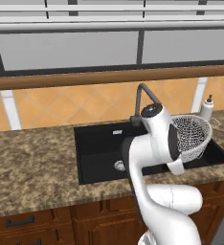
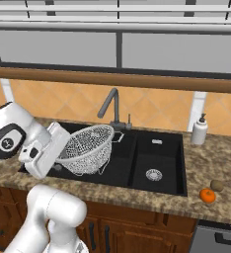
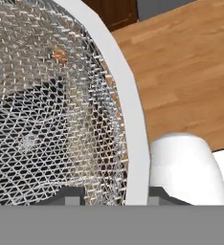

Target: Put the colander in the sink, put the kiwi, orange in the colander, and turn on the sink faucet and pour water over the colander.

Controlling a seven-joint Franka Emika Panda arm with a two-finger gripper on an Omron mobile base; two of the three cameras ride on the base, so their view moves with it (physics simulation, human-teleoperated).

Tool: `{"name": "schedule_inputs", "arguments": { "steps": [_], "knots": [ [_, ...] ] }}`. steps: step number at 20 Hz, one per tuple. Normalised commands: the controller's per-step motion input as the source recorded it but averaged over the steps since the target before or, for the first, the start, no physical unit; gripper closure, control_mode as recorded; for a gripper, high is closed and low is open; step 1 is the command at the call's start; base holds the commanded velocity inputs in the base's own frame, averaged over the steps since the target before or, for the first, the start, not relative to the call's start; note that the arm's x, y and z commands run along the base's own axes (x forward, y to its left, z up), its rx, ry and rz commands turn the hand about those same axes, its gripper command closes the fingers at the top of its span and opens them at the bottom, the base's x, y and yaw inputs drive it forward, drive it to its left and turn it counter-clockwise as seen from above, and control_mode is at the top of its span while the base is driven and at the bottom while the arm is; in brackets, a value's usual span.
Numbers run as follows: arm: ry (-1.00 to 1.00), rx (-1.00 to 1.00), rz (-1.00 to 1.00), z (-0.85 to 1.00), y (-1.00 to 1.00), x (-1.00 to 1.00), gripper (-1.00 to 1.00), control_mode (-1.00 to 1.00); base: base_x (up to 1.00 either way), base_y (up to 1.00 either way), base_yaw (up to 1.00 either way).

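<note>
A: Colander (image 2: 88, 147) first: where is it, and what have the jaws got?

B: The jaws are pinched tight on its white rim, one tip either side. The bowl hangs tilted beyond them, over the wider basin of the black sink (image 2: 122, 170), clear of its floor.

A: How will it handle?

B: Light, I'd judge: thin silver mesh, stiff but easily dented. The smooth rim is the sound place to grip; a side handle would also serve.

A: And the fruit?

B: Orange (image 2: 207, 195), glossy and round, touches the dull brown kiwi (image 2: 216, 185) on the speckled stone tabletop, well apart from the jaws, past the narrower basin. Both could roll.
</note>
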Motion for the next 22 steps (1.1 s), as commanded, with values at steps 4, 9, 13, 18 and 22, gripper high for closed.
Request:
{"name": "schedule_inputs", "arguments": {
  "steps": [4,9,13,18,22],
  "knots": [
    [0.32,0.01,-0.08,0.00,0.94,0.58,1.00,-1.00,0.00,0.00,0.00],
    [0.08,0.00,-0.03,-0.18,0.64,0.72,1.00,-1.00,0.00,0.00,0.00],
    [-0.05,0.01,-0.15,-0.44,0.40,0.71,1.00,-1.00,0.00,0.00,0.00],
    [-0.09,0.09,-0.17,-0.32,0.37,0.76,1.00,-1.00,0.00,0.00,0.00],
    [-0.29,0.09,-0.24,-0.19,0.11,0.58,1.00,-1.00,0.00,0.00,0.00]
  ]
}}
